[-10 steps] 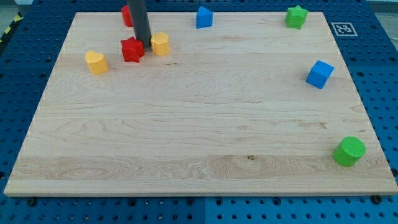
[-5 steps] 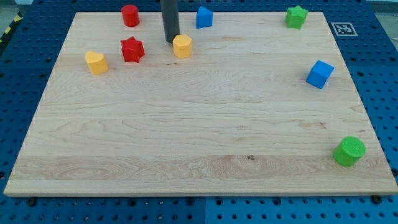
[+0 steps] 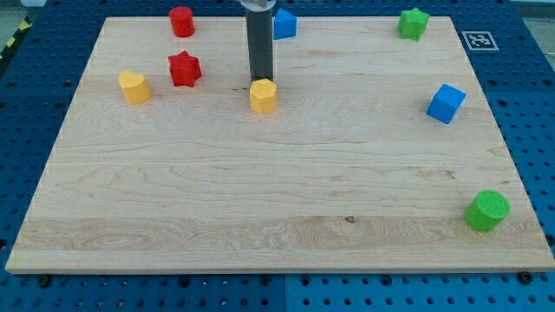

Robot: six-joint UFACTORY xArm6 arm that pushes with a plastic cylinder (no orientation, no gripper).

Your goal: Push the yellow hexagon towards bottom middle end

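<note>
The yellow hexagon [image 3: 264,96] lies on the wooden board [image 3: 277,191], left of the middle in the upper part of the view. My tip [image 3: 261,81] touches the hexagon's top edge, just above it in the view. The dark rod rises straight up from there to the view's top.
A red star [image 3: 185,68] and a yellow heart-shaped block [image 3: 133,87] lie at the upper left. A red cylinder [image 3: 181,21] and a blue block [image 3: 284,23] sit at the top edge. A green star [image 3: 414,22], blue cube [image 3: 446,103] and green cylinder [image 3: 486,211] line the right side.
My tip has moved right and down the view from beside the red star, pushing the yellow hexagon right and then downward. The other blocks have not moved.
</note>
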